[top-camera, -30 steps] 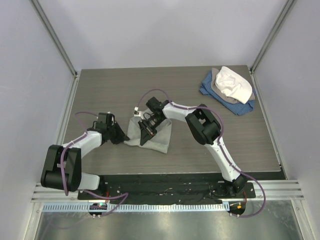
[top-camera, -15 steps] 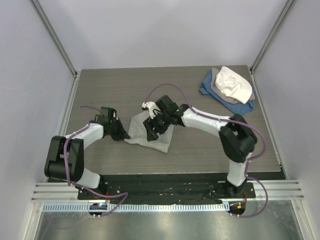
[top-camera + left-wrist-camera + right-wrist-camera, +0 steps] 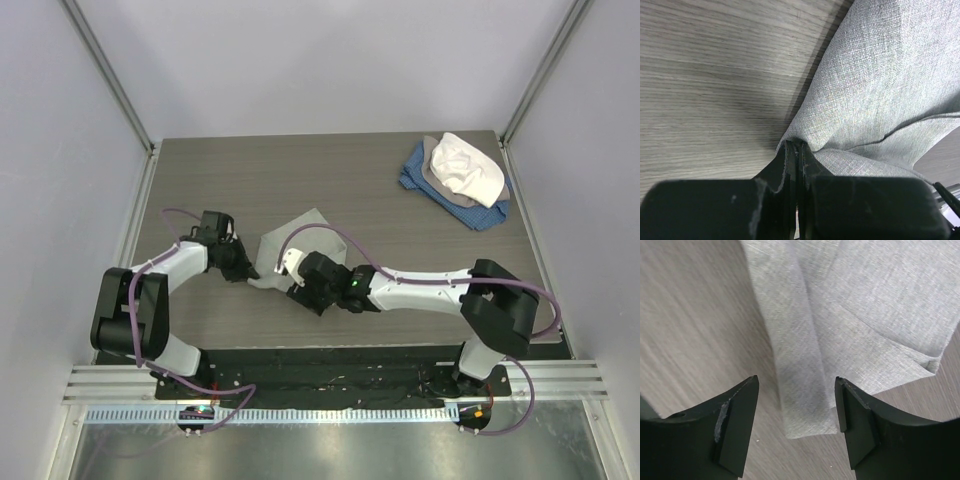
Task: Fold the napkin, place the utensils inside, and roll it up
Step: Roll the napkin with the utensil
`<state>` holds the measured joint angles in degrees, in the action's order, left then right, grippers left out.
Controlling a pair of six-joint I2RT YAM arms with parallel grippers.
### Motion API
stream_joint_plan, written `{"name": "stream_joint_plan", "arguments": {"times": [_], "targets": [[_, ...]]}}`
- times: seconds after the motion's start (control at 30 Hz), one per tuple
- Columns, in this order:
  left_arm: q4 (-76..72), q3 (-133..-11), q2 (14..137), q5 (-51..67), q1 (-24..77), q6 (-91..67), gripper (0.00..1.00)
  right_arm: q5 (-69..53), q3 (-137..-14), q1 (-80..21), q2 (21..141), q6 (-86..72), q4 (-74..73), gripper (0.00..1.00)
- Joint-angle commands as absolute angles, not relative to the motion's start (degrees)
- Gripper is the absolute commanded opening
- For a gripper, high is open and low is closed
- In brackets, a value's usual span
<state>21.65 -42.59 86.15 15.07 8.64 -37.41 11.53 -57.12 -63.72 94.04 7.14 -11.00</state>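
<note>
The napkin (image 3: 300,232) is a light grey cloth lying partly folded at the table's middle left. My left gripper (image 3: 243,268) is low at its left corner, shut on the cloth's edge. The left wrist view shows the jaws (image 3: 795,145) pinching a bunched fold of the napkin (image 3: 875,85). My right gripper (image 3: 303,288) hovers over the napkin's near edge. It is open (image 3: 796,380), with a folded strip of napkin (image 3: 840,315) lying below the gap, untouched. The utensils are out of view.
A heap of blue, grey and white cloths (image 3: 460,178) lies at the back right corner. Grey enclosure walls stand on three sides of the wooden table (image 3: 200,180). The arm bases sit along the near edge.
My right gripper opened, let go of the napkin, and rose a little. The napkin's far corner now lies spread further back. The left gripper stays shut.
</note>
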Motion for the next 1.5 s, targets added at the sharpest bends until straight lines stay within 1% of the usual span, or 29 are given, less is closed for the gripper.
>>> {"name": "stream_joint_plan", "arguments": {"times": [0.0,0.03,0.07,0.17,0.37,0.5,0.57,0.6,0.63,0.7,0.73,0.77,0.87,1.03,1.13,1.27,1.3,1.4,1.43,1.47], "targets": [[24.0,-44.6,86.4,14.9,8.6,-35.9,0.00,14.6,-56.9,-63.6,95.1,7.9,-6.9,0.67],[24.2,-44.6,86.4,14.9,8.6,-35.9,0.00,13.8,-56.9,-63.6,95.7,7.9,-6.9,0.65],[24.3,-44.7,86.4,14.7,8.5,-35.8,0.00,13.3,-56.9,-63.7,95.9,7.9,-6.9,0.62],[24.6,-45.1,86.5,14.6,8.5,-35.5,0.00,11.5,-56.8,-63.7,96.3,7.5,-7.0,0.59],[24.7,-45.4,87.0,14.7,8.6,-35.3,0.00,10.4,-56.3,-63.5,98.6,7.0,-7.8,0.57],[25.0,-45.8,87.4,15.2,8.6,-35.1,0.00,7.5,-56.8,-62.3,100.8,6.9,-9.0,0.60],[25.1,-45.9,87.5,15.1,8.5,-35.0,0.00,5.8,-57.3,-61.4,101.7,6.7,-9.9,0.57],[25.3,-46.1,87.5,15.2,8.5,-35.0,0.00,3.2,-57.6,-60.7,102.4,6.6,-10.4,0.55],[25.6,-46.4,87.7,15.2,8.6,-34.6,0.00,1.4,-58.4,-60.0,102.8,6.4,-11.6,0.50],[26.7,-47.3,88.4,15.2,8.5,-34.1,0.00,-4.3,-59.3,-57.8,103.8,6.0,-13.1,0.43],[27.1,-47.7,88.8,15.2,8.6,-33.5,0.00,-9.7,-60.3,-57.0,105.0,5.8,-14.7,0.41],[27.8,-48.2,89.3,15.2,8.6,-33.1,0.00,-12.5,-60.7,-56.3,105.6,5.8,-15.4,0.36],[30.1,-50.6,90.8,15.2,8.5,-31.7,0.00,-22.9,-62.7,-53.2,108.2,5.4,-18.2,0.31],[33.8,-53.4,92.8,14.2,8.5,-29.4,0.00,-41.4,-67.1,-48.1,114.5,5.1,-23.8,0.27],[36.1,-55.4,94.6,13.5,8.5,-27.6,0.00,-45.3,-70.0,-46.5,118.0,5.7,-27.7,0.25],[38.3,-57.3,96.7,13.4,8.6,-25.8,0.00,-43.4,-71.4,-45.6,120.6,5.6,-29.3,0.24],[38.6,-57.5,97.0,13.6,8.6,-25.5,0.00,-42.8,-71.5,-45.6,120.3,5.5,-29.4,0.26],[39.0,-58.0,97.8,14.1,8.6,-24.9,0.00,-39.0,-71.9,-45.4,116.8,4.9,-29.4,0.33],[39.2,-58.2,98.0,14.2,8.6,-24.8,0.00,-37.4,-72.7,-45.4,115.8,4.7,-29.7,0.40],[39.3,-58.3,98.3,14.4,8.5,-24.8,0.00,-36.0,-73.1,-45.4,114.7,4.6,-30.1,0.43]]}}
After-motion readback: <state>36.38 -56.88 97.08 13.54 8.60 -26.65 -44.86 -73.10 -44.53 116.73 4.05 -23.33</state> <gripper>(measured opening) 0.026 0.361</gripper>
